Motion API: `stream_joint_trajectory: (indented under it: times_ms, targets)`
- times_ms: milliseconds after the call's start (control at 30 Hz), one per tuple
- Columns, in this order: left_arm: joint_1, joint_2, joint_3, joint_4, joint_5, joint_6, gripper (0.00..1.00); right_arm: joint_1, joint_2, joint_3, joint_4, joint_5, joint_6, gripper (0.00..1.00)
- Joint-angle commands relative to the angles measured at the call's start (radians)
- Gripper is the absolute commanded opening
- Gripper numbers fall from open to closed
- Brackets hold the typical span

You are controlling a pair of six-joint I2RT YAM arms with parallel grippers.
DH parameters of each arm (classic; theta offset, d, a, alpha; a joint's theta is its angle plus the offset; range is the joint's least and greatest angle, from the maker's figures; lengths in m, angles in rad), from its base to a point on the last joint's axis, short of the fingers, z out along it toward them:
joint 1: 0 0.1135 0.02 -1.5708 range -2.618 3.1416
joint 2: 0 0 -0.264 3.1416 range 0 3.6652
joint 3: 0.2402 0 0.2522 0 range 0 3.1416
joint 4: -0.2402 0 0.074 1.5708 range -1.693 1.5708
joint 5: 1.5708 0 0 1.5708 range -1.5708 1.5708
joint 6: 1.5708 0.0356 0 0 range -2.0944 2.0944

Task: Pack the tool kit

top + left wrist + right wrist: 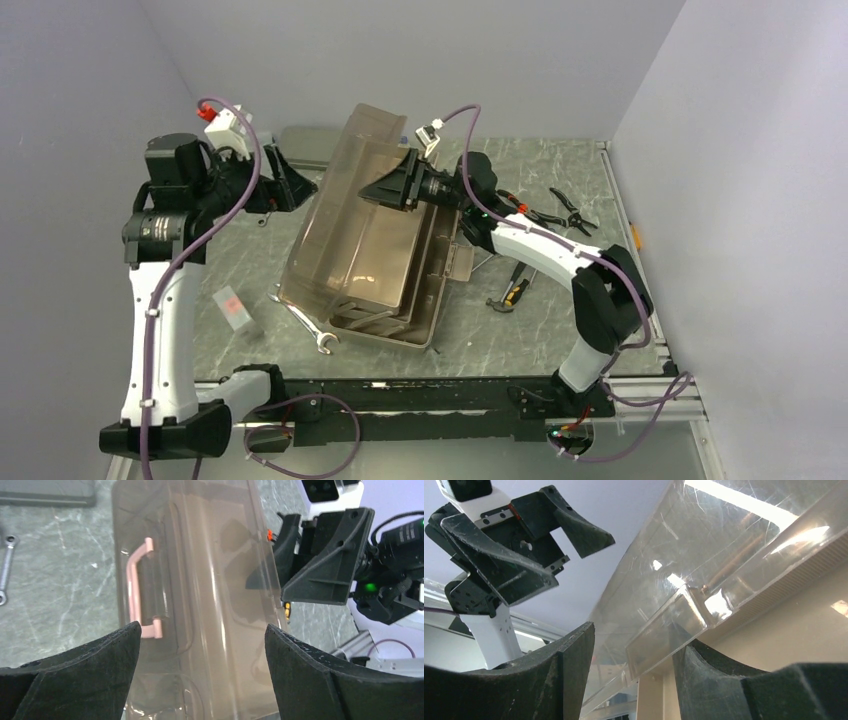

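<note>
Two claws converge: left claw [202, 627] gapes above lid [350, 230], right claw [634, 637] loosely straddles its edge.

- White shells with black joints are seen on the left arm [158, 300] and the right arm [535, 248].
- Purple cables [258, 150] are run along both arms and looped near the black bases [165, 437].
- Matte black wedge fingers [310, 675], scuffed pale at the edges, are fitted to the left gripper [202, 630] and right gripper [634, 635].
- A white camera block [222, 125] with a red tab is mounted on the left wrist.
- A green light [370, 586] is lit on the right wrist housing.
</note>
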Motion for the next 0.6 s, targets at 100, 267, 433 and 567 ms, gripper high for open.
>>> stream_joint_trajectory:
  times_ms: [100,267,433,567]
  targets:
    - [-0.036,0.110,0.047,-0.130,-0.021,0.080,0.95,0.032,0.074,0.131,0.091,0.003,0.032,0.59]
    - [0.025,0.122,-0.033,-0.084,0.135,0.016,0.96,0.044,0.112,0.181,0.080,0.003,0.034,0.59]
    - [0.058,0.135,-0.014,-0.105,0.126,0.023,0.95,0.057,0.142,0.223,0.059,0.005,0.031,0.59]
    - [0.115,0.122,-0.031,-0.099,0.131,-0.001,0.95,0.073,0.179,0.280,0.028,0.003,0.023,0.63]
